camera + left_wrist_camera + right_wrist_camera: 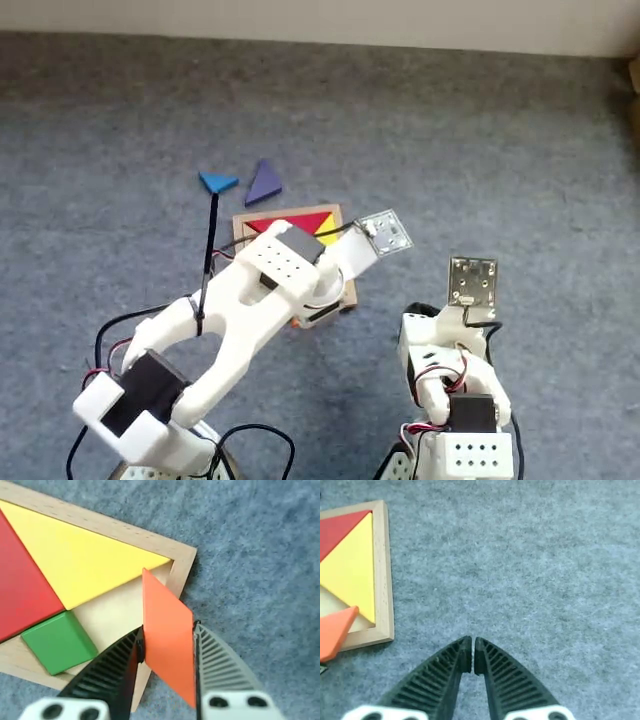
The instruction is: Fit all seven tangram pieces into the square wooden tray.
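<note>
Left gripper (168, 628) is clamping one orange parallelogram piece (166, 607) mid-frame, over square wooden tray (183, 560) corner.
Three flat pieces (65, 577) are lying inside; right gripper (472, 646) is sitting closed.

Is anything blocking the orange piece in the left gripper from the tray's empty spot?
Nothing visible lies in the bare gap between the yellow triangle and green square. The orange piece, in the left gripper, hangs partly over the rim of the tray.
</note>
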You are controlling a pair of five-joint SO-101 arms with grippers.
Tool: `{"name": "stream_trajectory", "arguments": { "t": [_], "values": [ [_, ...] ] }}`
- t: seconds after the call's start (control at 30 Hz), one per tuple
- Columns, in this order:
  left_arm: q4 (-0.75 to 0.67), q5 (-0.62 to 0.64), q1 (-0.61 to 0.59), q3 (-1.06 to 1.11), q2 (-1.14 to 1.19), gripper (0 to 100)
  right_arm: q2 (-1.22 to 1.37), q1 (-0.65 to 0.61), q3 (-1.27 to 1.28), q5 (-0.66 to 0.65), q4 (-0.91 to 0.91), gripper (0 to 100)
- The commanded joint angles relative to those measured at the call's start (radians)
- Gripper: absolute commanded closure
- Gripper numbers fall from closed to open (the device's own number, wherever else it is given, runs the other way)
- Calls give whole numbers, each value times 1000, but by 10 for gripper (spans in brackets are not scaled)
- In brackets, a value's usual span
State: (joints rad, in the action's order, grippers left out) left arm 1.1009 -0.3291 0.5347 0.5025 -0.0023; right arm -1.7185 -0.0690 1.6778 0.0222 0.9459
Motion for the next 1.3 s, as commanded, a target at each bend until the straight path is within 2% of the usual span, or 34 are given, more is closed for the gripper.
{"name": "stream_trajectory", "arguments": {
  "t": [0.0, 0.23, 0.4, 0.6, 0.77, 1.0, 1.27],
  "values": [
    [-3, 11, -1, -15, -39, 846, -19, 13, 114, 5, -2, 966],
    [-3, 114, -5, -4, -130, 753, -19, 13, 114, 5, -2, 966],
    [20, 109, 5, 13, -200, 791, -19, 13, 114, 5, -2, 966],
    [12, 112, 85, 142, -209, 821, -19, 13, 114, 5, -2, 966],
    [-133, 115, 94, 263, -208, 820, -19, 13, 114, 5, -2, 966],
    [-233, 117, 91, 344, -196, 768, -19, 13, 114, 5, -2, 966],
    [-193, 117, 97, 223, -48, 869, -19, 13, 114, 5, -2, 966]
  ]
}}
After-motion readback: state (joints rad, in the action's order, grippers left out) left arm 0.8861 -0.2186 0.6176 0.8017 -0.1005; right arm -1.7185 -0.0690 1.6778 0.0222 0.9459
